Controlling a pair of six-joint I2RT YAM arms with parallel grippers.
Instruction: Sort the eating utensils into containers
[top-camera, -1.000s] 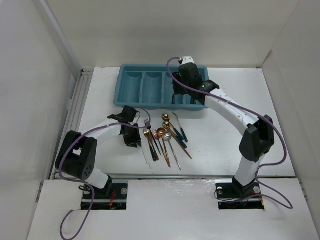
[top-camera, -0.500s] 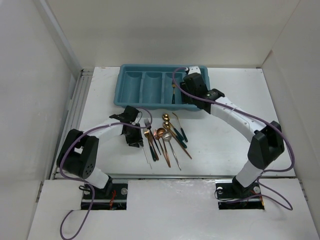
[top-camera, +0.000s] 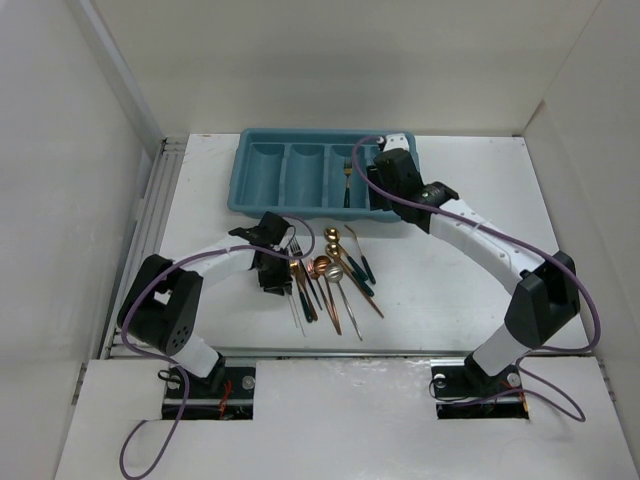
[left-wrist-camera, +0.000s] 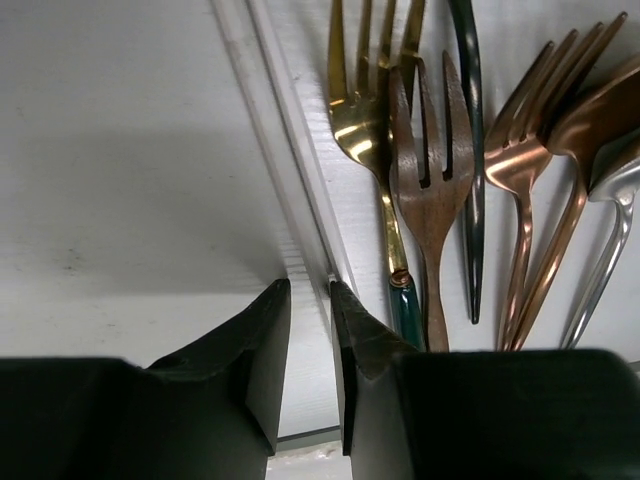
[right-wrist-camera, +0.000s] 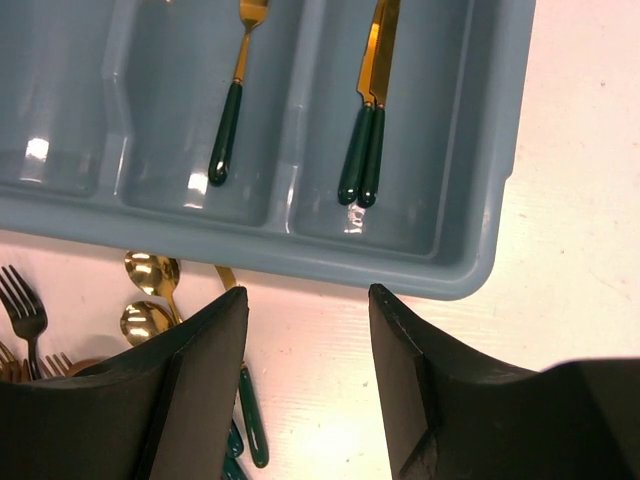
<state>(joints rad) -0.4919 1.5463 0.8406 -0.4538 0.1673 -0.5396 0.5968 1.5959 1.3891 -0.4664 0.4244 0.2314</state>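
my left end effector (left-wrist-camera: 310, 340) narrowed astride white chopsticks (left-wrist-camera: 285, 170) on counter (left-wrist-camera: 120, 150), grip: cannot tell | loose forks (left-wrist-camera: 432, 190) just beside | my right end effector (right-wrist-camera: 308, 370) released, empty, above tray (right-wrist-camera: 480, 230) near rim | beyond: lone fork (right-wrist-camera: 232, 100), two knives (right-wrist-camera: 365, 130) in adjacent compartments

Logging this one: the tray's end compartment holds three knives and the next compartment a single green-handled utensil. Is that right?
Not quite. The end compartment of the tray holds two knives, side by side, not three; the right wrist view shows it. The next compartment does hold a single green-handled utensil.
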